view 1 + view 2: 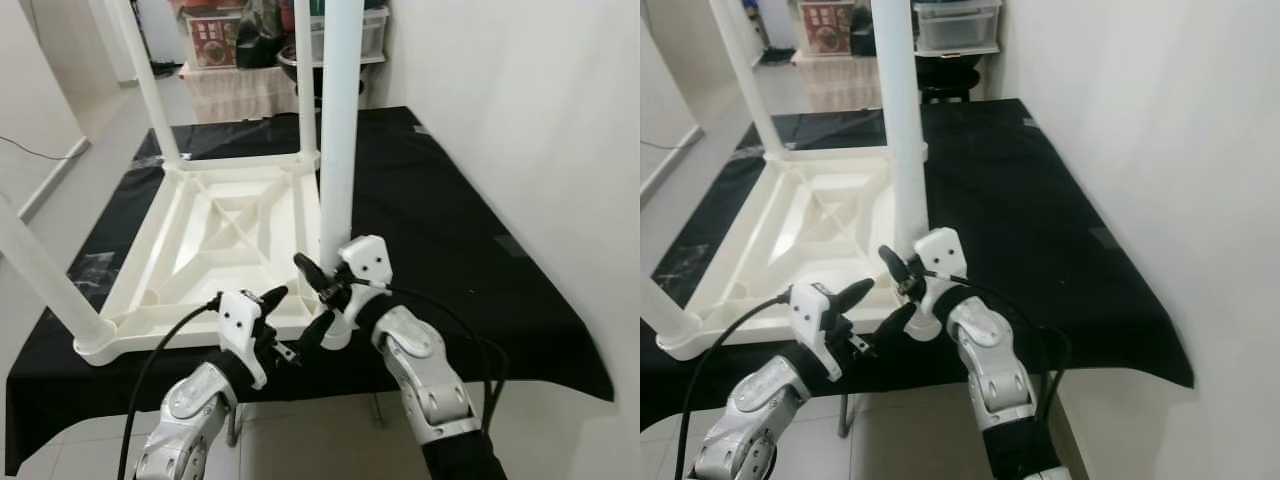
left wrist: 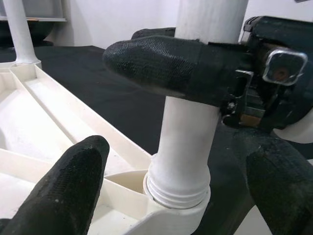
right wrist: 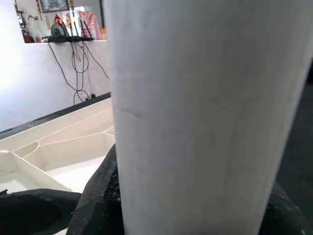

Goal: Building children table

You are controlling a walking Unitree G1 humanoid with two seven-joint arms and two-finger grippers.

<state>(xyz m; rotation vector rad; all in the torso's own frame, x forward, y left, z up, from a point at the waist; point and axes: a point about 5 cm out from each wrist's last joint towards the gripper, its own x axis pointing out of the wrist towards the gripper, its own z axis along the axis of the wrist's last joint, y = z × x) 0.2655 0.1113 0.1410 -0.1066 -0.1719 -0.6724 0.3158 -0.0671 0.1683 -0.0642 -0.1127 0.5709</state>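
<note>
Both grippers meet at the near corner of the upside-down white tabletop (image 1: 225, 235) — the right gripper (image 1: 322, 285) squeezes the table leg (image 1: 338, 140) (to twist it in, I think), the left gripper (image 1: 290, 320) waits spread beside it.

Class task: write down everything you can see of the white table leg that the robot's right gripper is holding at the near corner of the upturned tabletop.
The table leg is a plain white tube, matte like plastic, standing upright with its top out of frame. Its threaded lower end sits in the corner socket of the upturned white tabletop, with some thread rings showing above the collar. The right gripper clasps it low down, fingers on either side. The left gripper is open beside the socket, not touching the leg.
</note>
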